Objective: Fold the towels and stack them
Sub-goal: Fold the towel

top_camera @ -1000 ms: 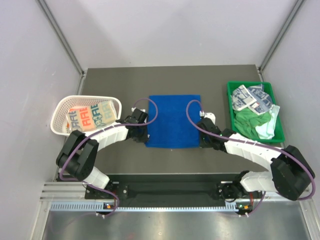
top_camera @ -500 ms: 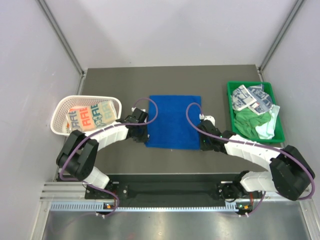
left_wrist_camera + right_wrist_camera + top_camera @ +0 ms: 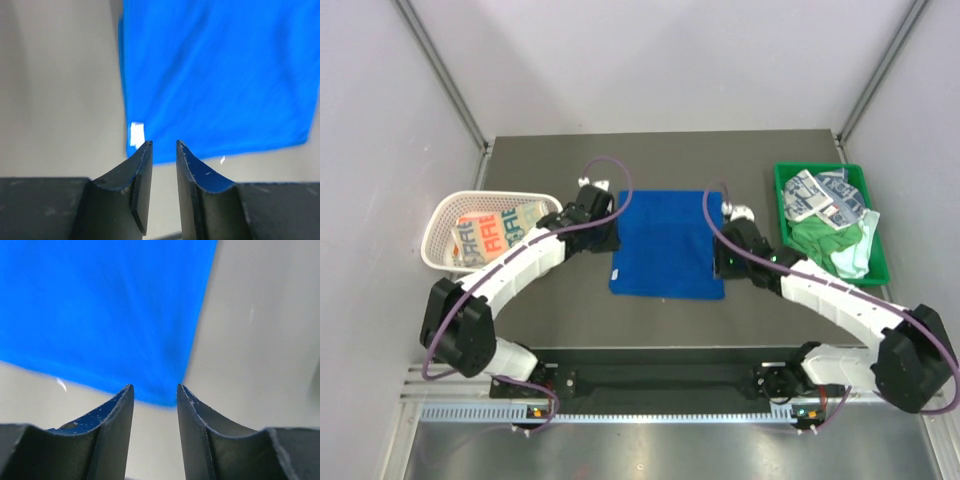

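Note:
A royal blue towel (image 3: 666,245) lies flat in the middle of the table, its near corners showing in the left wrist view (image 3: 215,75) and the right wrist view (image 3: 100,305). My left gripper (image 3: 602,234) hovers over the towel's left edge, and my right gripper (image 3: 725,258) over its right edge. The left gripper (image 3: 164,145) is open by a narrow gap and the right gripper (image 3: 155,387) is open wider, both with nothing between the fingers. Folded orange-teal print towels (image 3: 496,232) sit in the basket. Blue-grey print (image 3: 818,195), green (image 3: 817,240) and pale mint (image 3: 855,256) towels lie in the tray.
A white mesh basket (image 3: 442,213) stands at the table's left edge. A green plastic tray (image 3: 781,205) stands at the right edge. Grey walls close in the table on three sides. Dark table surface (image 3: 660,160) stretches behind the blue towel.
Both grippers have let go at the blue towel's near corners, risen and moved farther along its side edges. The right jaws opened partway, the left a little.

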`<act>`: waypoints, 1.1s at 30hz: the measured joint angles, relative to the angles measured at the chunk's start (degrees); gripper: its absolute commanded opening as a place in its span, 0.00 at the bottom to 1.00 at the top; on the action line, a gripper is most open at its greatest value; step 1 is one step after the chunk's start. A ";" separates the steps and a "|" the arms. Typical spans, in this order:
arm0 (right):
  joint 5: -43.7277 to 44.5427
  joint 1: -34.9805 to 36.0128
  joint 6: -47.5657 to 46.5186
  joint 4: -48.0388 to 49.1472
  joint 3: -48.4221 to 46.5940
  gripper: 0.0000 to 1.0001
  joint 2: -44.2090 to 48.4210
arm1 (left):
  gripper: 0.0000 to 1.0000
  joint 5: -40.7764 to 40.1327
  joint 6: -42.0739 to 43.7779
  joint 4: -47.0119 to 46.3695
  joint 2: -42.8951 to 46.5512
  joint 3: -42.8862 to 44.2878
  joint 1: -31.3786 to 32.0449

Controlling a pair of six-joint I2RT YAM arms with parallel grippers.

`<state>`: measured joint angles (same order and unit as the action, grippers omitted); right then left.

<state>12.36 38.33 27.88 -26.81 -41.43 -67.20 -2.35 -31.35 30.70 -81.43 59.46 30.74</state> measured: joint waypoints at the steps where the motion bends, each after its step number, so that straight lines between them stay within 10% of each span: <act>1: -0.33 -1.31 -0.81 0.55 -2.45 0.40 -0.90 | 0.31 -0.72 0.00 -0.20 -0.66 1.68 -0.13; 17: -5.81 -19.56 -9.29 10.60 -37.11 0.38 -39.43 | 0.43 -1.51 4.00 -11.45 -40.76 30.01 -14.14; 33: -3.21 -20.13 -9.86 11.37 -46.16 0.37 -54.47 | 0.45 3.41 5.05 -21.16 -44.41 31.80 -14.01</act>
<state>9.15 18.20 18.02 -15.44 -87.59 -121.67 1.06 -26.30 9.54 -125.84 91.26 16.73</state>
